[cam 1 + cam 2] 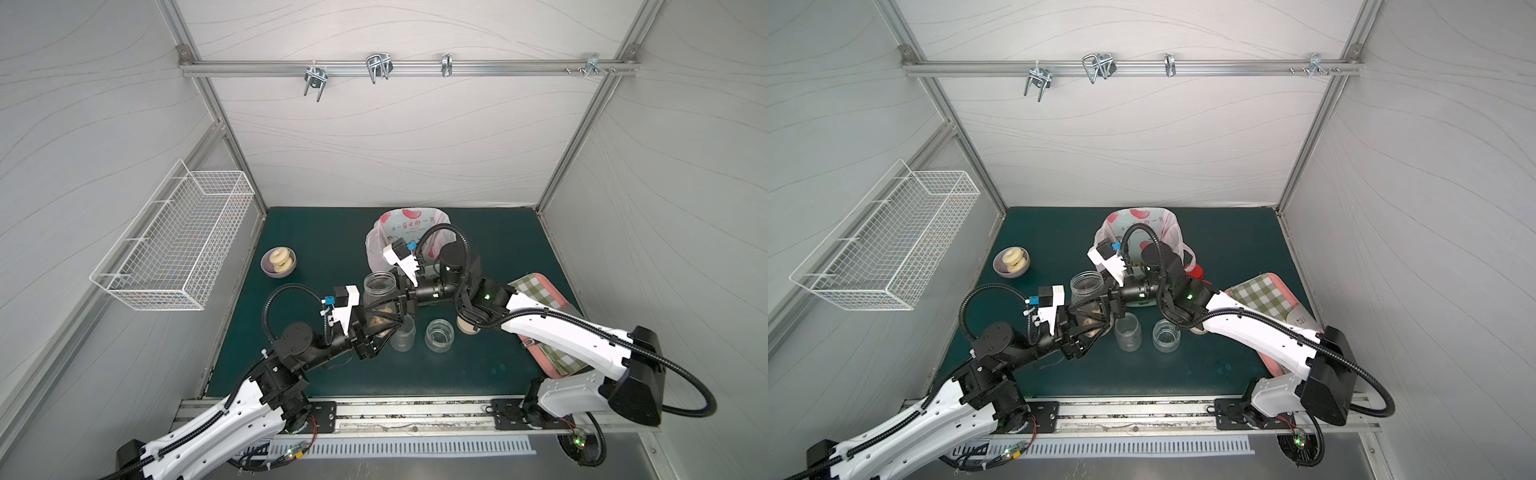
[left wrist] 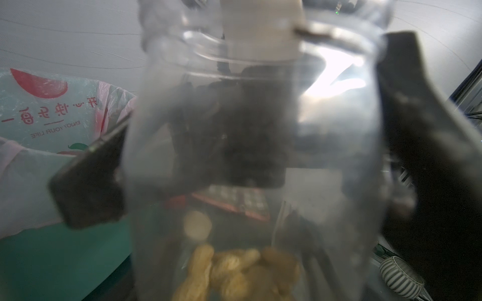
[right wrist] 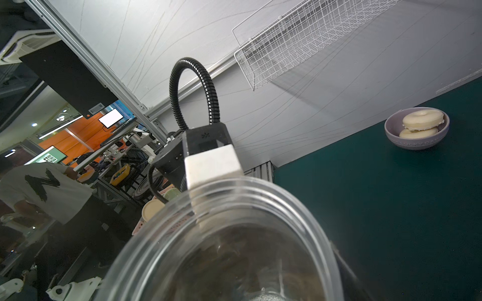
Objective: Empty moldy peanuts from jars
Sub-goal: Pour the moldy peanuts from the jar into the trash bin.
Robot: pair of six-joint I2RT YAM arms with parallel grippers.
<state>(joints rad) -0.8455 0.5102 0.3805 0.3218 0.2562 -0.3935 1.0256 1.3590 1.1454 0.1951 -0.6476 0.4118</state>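
Note:
A clear open jar (image 1: 379,286) is held above the mat, in front of the bin. Moldy peanuts (image 1: 379,321) lie at its bottom, tan and lumpy in the left wrist view (image 2: 234,271). My left gripper (image 1: 377,322) is shut on the jar's lower body, one finger (image 2: 88,182) on each side. My right gripper (image 1: 400,298) comes in from the right, its jaws closed on the jar near the neck. The jar's mouth (image 3: 234,247) fills the right wrist view. Two more open jars (image 1: 403,334) (image 1: 439,336) stand on the mat, with no peanuts visible in them.
A bin lined with a pink fruit-print bag (image 1: 409,232) stands just behind the held jar. Nearby are a beige lid (image 1: 467,326) and a red lid (image 1: 1196,272). A bowl with two ring pastries (image 1: 278,261) sits at the left, a tray with checked cloth (image 1: 540,291) at the right.

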